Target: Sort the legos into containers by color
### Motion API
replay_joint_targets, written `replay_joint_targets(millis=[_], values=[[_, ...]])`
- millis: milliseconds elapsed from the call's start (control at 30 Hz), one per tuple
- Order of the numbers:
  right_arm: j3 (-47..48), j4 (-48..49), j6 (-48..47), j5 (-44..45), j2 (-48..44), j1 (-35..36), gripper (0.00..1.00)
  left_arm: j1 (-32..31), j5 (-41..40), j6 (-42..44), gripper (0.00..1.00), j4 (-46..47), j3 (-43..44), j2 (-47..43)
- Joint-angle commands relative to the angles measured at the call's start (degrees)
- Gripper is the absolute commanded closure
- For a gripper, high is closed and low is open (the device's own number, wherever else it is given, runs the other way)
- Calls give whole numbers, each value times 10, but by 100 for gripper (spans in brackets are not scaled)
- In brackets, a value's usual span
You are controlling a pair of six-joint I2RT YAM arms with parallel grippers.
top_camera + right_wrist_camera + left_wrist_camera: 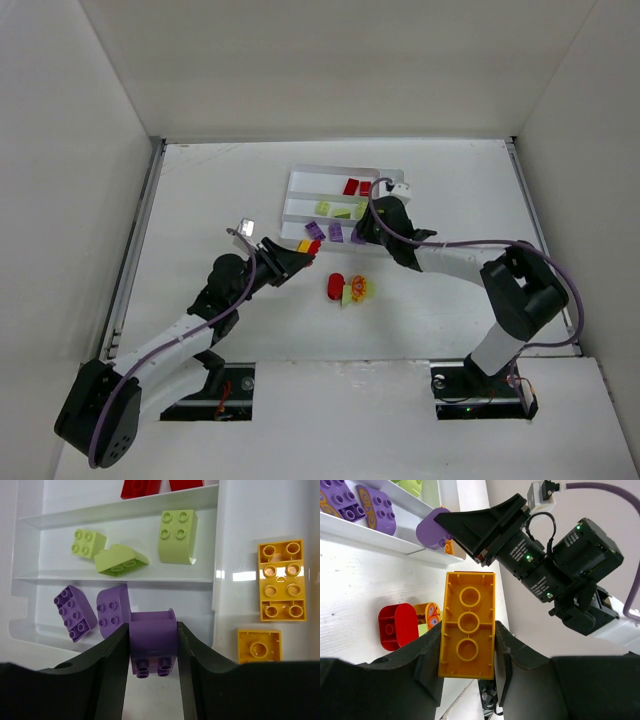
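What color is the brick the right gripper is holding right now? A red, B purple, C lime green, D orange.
B: the right wrist view shows the right gripper clamped on a purple brick, close to the tray.

Top external: mounted high behind the arm bases (470,385), looking steeply down. It covers the whole table (200,200) to its far edge and both side edges.

Left wrist: low and close behind its own fingers (420,665), facing across the table toward the tray (380,537) and the right arm (580,545).

Right wrist: close above the tray's near edge, looking down into its slots.

All three views share the tray's nearest slot, which holds the purple bricks (75,612).
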Motion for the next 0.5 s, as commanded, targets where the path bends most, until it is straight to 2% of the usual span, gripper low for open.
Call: replay_joint_targets(millis=[0, 267, 300, 400, 467], values=[[37, -12, -8, 27, 6, 8, 60, -2, 11, 20, 85, 42, 13, 6], [40, -18, 3, 28, 15, 17, 55, 4, 19, 19, 84, 49, 11, 10], [35, -18, 5, 29, 12, 20, 52, 4, 19, 19, 84, 49, 12, 10], [20, -15, 9, 34, -11, 22, 29, -2, 19, 19, 84, 49, 16, 15], [8, -12, 9, 38, -39, 23, 22, -5, 19, 16, 84, 54, 18, 19]])
